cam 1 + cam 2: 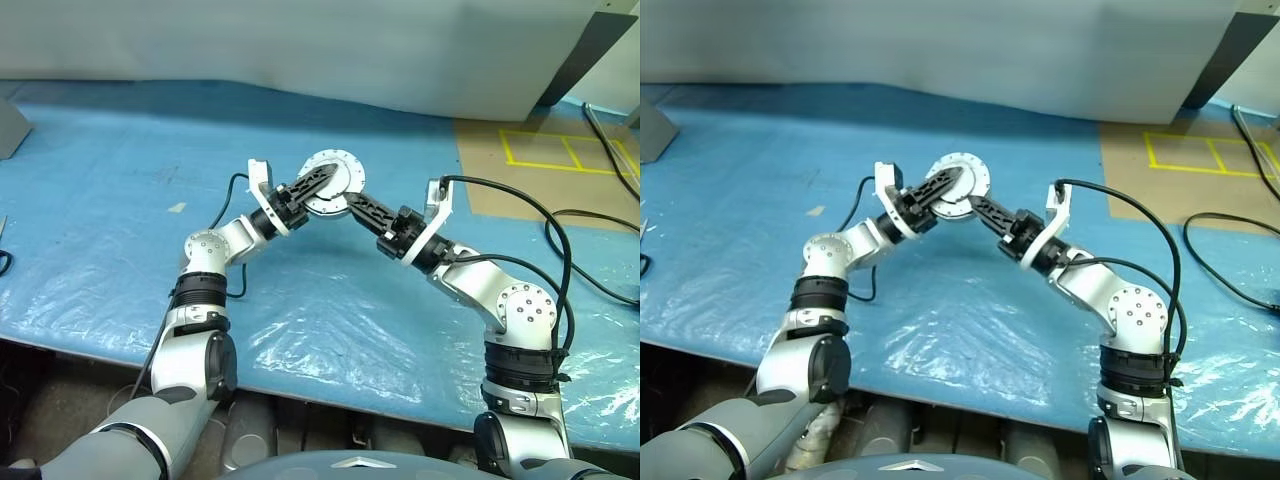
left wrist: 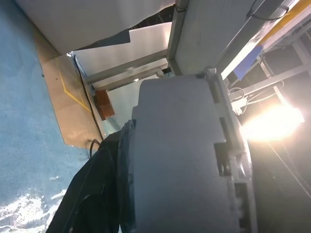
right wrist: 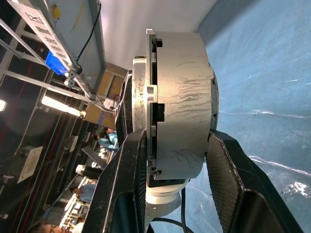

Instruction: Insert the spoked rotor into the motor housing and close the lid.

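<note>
Both arms are lifted over the blue sheet (image 1: 120,190) that covers the table, and the two grippers meet in the middle around one round metal assembly. This is the housing (image 1: 333,181), which hangs in the air above the sheet and does not touch it. In the head views it shows a flat silver round face with small holes along the rim, turned toward the camera.

The right gripper (image 3: 171,160) holds the housing. In the right wrist view its two black fingers (image 3: 121,184) press on opposite sides of the thick grey body, one on each flat side, so the jaws are closed on it. In the same view a thinner plate with notches sits against one end of the body, with a narrow gap between them; whether this plate is the lid cannot be told. The rotor cannot be made out in any view.

The left gripper (image 1: 312,184) reaches to the housing from the other side, and its black fingers lie across the silver face. In the left wrist view the grey housing (image 2: 180,160) stands very near the camera, with one dark finger (image 2: 92,194) beside it. This gripper is about half open, but whether it really grips cannot be told.

Black cables (image 1: 590,270) lie on the sheet at the right, near a brown board (image 1: 540,170) with yellow tape lines.
</note>
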Controlling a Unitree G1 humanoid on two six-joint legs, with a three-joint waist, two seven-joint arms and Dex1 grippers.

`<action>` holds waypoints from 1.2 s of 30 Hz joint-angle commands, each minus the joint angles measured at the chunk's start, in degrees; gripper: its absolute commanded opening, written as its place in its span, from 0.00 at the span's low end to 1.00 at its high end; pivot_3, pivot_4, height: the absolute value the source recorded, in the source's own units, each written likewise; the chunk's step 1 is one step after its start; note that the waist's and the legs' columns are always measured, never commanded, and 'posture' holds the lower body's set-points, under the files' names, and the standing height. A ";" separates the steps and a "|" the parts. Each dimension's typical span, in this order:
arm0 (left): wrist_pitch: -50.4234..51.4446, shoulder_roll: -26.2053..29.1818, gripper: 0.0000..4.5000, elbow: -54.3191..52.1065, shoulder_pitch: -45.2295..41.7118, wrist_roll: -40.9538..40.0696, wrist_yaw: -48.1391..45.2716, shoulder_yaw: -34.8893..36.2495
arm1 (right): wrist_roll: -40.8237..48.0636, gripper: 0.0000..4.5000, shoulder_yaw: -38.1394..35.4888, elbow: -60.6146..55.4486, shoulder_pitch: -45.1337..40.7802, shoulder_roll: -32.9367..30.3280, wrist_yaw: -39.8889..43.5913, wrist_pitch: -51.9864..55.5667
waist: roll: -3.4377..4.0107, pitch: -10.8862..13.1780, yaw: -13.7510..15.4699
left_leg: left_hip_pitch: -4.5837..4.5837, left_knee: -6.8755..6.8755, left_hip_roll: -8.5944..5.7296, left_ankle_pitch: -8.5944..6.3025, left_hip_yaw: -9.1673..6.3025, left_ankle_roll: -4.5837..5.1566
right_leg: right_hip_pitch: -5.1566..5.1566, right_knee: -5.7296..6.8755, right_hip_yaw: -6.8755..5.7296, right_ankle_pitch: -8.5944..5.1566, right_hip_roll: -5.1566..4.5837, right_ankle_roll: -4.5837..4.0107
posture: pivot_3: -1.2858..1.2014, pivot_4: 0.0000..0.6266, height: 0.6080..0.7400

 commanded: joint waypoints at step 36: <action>-23.69 18.61 0.58 17.06 -0.61 16.67 2.06 1.33 | -1.18 0.81 3.01 -0.01 -2.48 -0.81 3.47 -2.09 | -0.04 0.02 0.72 | -0.04 0.15 0.00 0.00 -0.14 -0.02 | 0.14 -0.03 -0.12 0.09 -0.08 0.16 | 0.52 0.24 1.00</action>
